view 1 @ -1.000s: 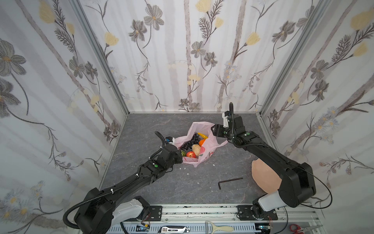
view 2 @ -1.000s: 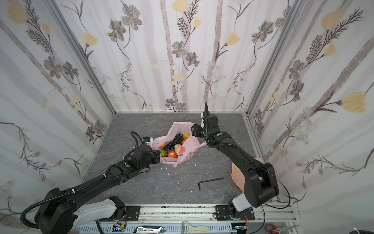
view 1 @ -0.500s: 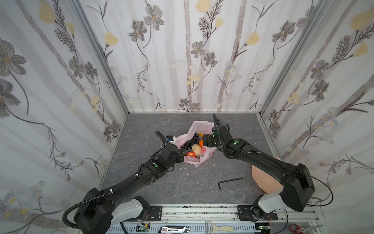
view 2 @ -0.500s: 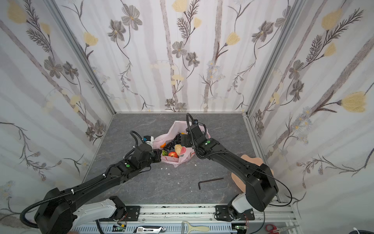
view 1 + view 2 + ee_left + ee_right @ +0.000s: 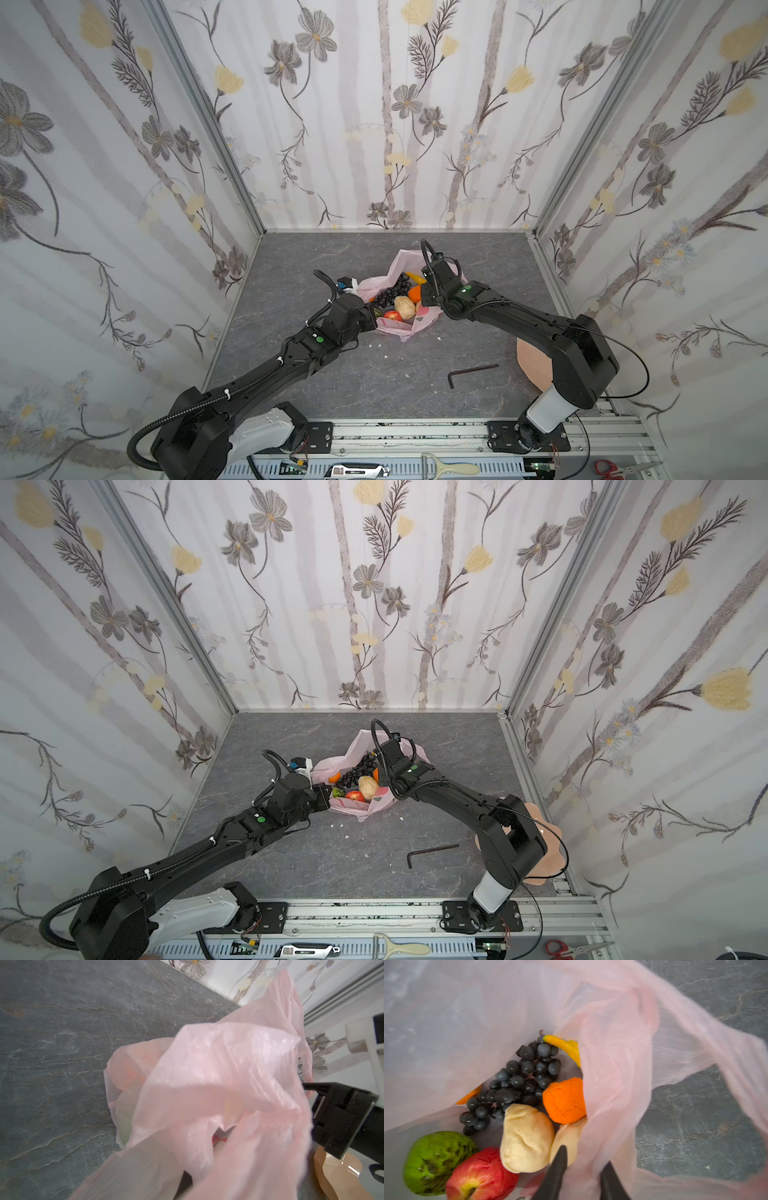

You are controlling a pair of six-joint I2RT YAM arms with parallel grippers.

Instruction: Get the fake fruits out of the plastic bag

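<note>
The right gripper [image 5: 586,1156] is closing on the thin, translucent pale-pink plastic bag [image 5: 623,1064]. One black finger is inside the mouth and the other outside, with the rim film between them. The left gripper [image 5: 370,312] is closed at the opposite rim. Film bunches right against its wrist camera, so it appears to hold that side. The fake fruits [image 5: 404,306] all lie inside the bag, which rests mouth-up on the grey stone-patterned table [image 5: 332,257].

The step looks like spreading the mouth. I would draw the two rims apart gently and level, because film this thin can slip or tear. Both grippers will be occupied, so one must let go before any fruit can be picked.

Just inside the bag by the right fingers sits a creased beige pear [image 5: 527,1138], touching a second pear [image 5: 566,1140]. A fold of film overhangs that second pear, a bright orange [image 5: 564,1101] and a yellow banana [image 5: 566,1047]. Deeper in lies a dark grape bunch [image 5: 517,1082]. A bumpy green fruit [image 5: 436,1159] and a red apple [image 5: 479,1176] sit toward the left gripper's rim.

Outside the bag, toward the robot's base, lie white crumbs [image 5: 386,356] and a black L-shaped hex key [image 5: 473,370]. A peach-pink wavy-edged dish [image 5: 544,841] sits well apart, behind the right arm.
</note>
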